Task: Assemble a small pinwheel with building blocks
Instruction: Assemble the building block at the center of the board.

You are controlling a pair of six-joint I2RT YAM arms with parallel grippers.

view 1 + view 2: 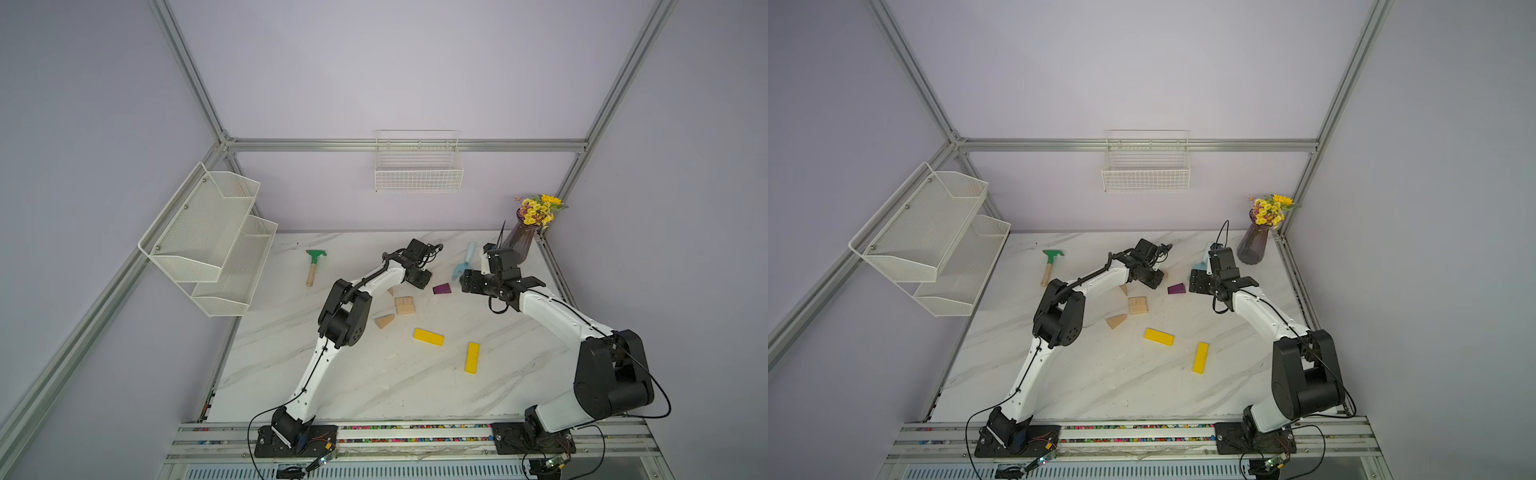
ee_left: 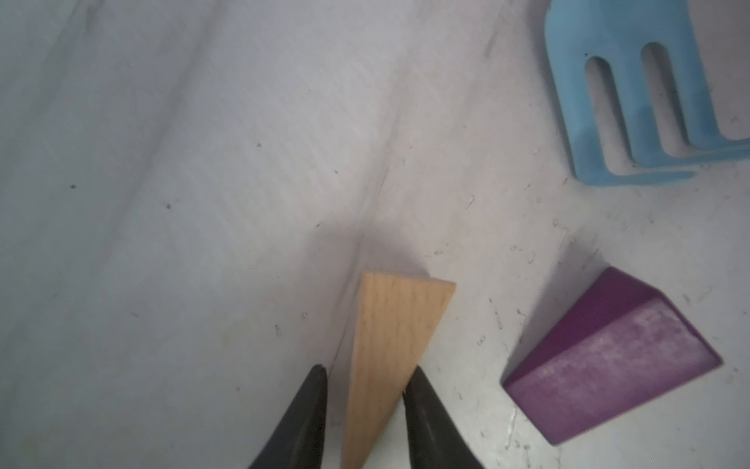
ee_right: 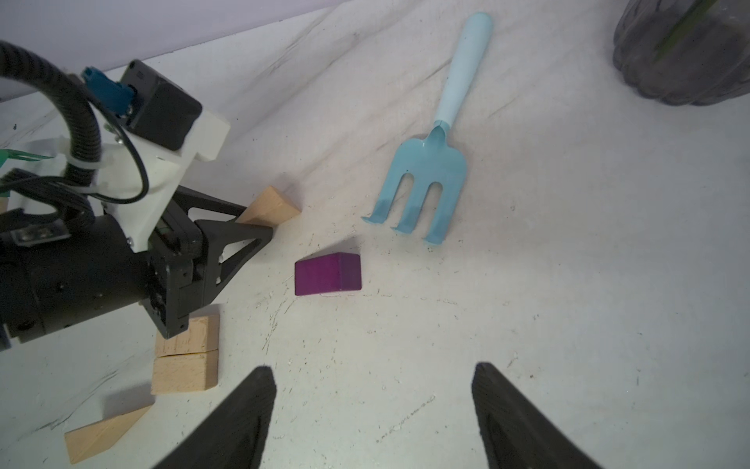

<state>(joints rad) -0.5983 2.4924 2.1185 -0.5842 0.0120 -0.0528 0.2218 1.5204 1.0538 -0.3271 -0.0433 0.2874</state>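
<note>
L claw (image 2: 365, 373) is set astride a wood wedge (image 2: 395, 337) lying on the counter (image 1: 374, 382). The wedge is touched on one side and a sliver of gap is seen on the other, so a firm pinch can't be told. R claw (image 3: 375, 367) is spread wide w/ nothing btwn. In a top view, the purple wedge (image 1: 441, 288) is found at 2 o'clock of the paired wood blocks (image 1: 404, 305), a loose wedge (image 1: 385, 321) at 8 o'clock, one yellow bar (image 1: 428, 336) at 5 o'clock, and the second yellow bar (image 1: 472, 357) further out at 4 o'clock.
</note>
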